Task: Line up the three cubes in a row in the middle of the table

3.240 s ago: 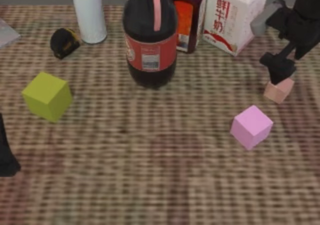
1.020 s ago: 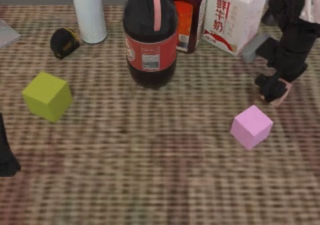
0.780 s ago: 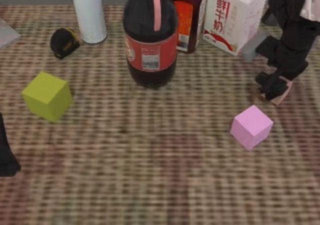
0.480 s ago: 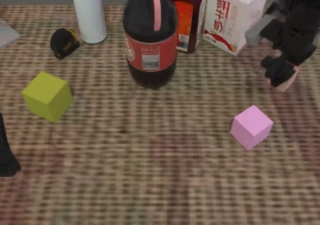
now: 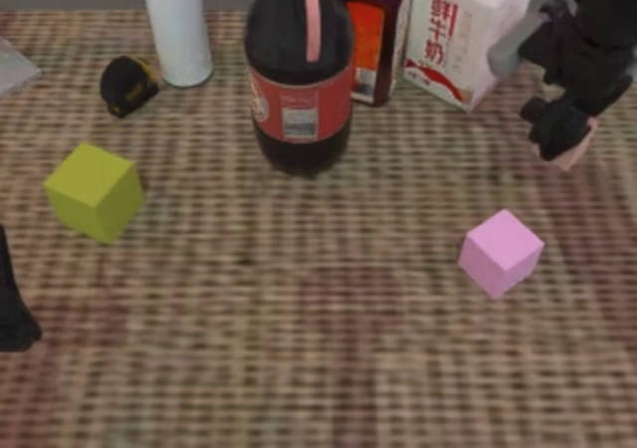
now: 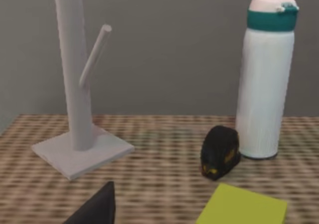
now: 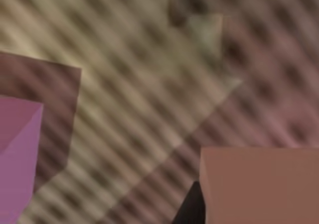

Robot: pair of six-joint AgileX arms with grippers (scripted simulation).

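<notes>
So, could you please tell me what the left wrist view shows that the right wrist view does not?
Only the left wrist view shows the white rack, the white bottle with a teal cap, the black-and-yellow tape measure and a corner of the yellow-green cube. Only the right wrist view shows the pink cube and, close up, the peach cube held in the right end effector. Both show the woven table.
</notes>
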